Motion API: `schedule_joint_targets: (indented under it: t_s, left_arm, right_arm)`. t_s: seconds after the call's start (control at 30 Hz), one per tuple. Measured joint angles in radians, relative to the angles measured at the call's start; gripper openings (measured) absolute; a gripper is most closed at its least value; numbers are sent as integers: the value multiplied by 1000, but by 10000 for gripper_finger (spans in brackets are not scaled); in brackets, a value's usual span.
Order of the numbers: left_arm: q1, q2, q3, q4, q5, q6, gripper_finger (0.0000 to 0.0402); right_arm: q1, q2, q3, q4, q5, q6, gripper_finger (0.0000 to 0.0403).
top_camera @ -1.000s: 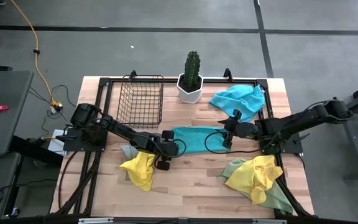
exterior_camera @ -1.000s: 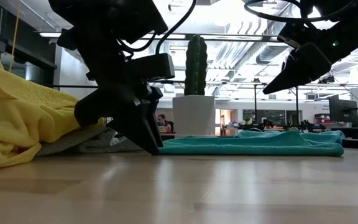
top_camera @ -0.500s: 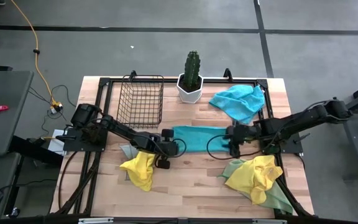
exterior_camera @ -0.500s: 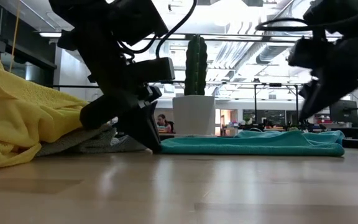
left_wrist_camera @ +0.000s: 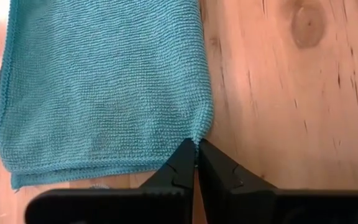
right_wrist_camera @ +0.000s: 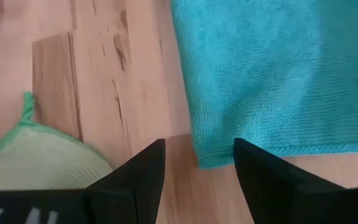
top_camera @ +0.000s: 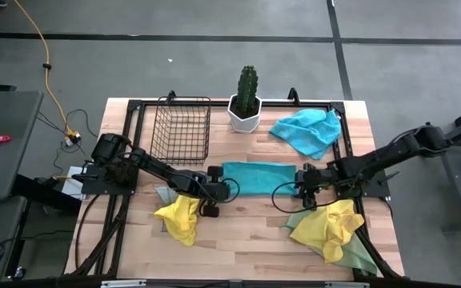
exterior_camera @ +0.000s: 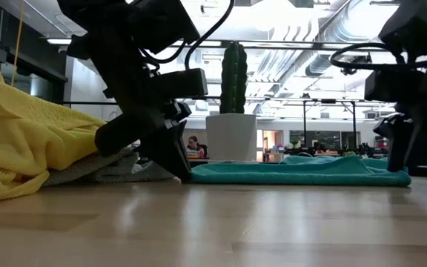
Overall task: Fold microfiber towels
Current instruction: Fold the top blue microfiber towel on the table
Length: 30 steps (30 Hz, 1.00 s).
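Left hand (left_wrist_camera: 196, 163) is pinched shut on the corner of the folded turquoise towel (top_camera: 258, 177) mid-table (top_camera: 238, 240). Right hand (right_wrist_camera: 197, 165), fingers half open, straddles the towel's opposite corner, gripping nothing. A pale green towel (right_wrist_camera: 39, 163) lies just beside it. Behind stand the wire basket (top_camera: 181, 128) and potted cactus (top_camera: 246, 98); yellow towels (top_camera: 180, 218) lie near.
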Motion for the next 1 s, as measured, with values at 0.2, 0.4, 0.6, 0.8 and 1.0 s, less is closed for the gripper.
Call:
schedule_joint_targets:
  t_s: [0.2, 0.4, 0.6, 0.8, 1.0]
  left_arm:
    - [0, 0, 0, 0, 1, -10, 2]
    - [0, 0, 0, 0, 12, -25, 2]
    - [0, 0, 0, 0, 15, -36, 3]
    - [0, -1, 0, -12, 15, -35, 3]
    - [0, -2, 0, -19, 8, -32, 3]
  right_arm:
    - [38, 10, -12, 39, 48, 0, 183]
    - [73, 105, -12, 69, 86, -11, 183]
    - [93, 205, 2, 103, 175, -13, 179]
    - [103, 220, 17, 67, 188, 15, 140]
    - [102, 220, 46, -22, 183, 69, 33]
